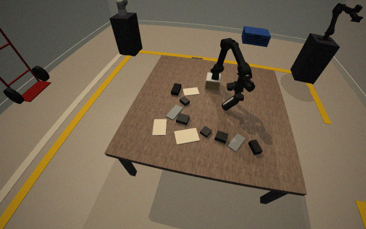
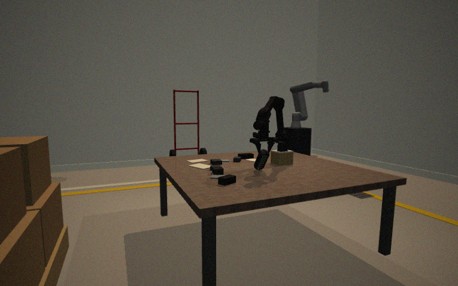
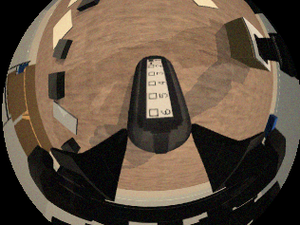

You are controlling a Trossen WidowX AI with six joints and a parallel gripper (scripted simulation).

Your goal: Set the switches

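The dark grey controller unit hangs tilted above the bench between the fingers of my gripper, which is shut on its near end. In the wrist view its underside faces the camera. The white label shows numbered squares in a row. Squares 6, 5, 4 and 3 look empty. Square 2 is small and looks empty; square 1, at the far end, looks dark but is too foreshortened to be sure. The six switches face away and are hidden.
On the bench lie several dark blocks, such as one block, grey plates and cream sheets. The arm's pale base box stands behind the unit.
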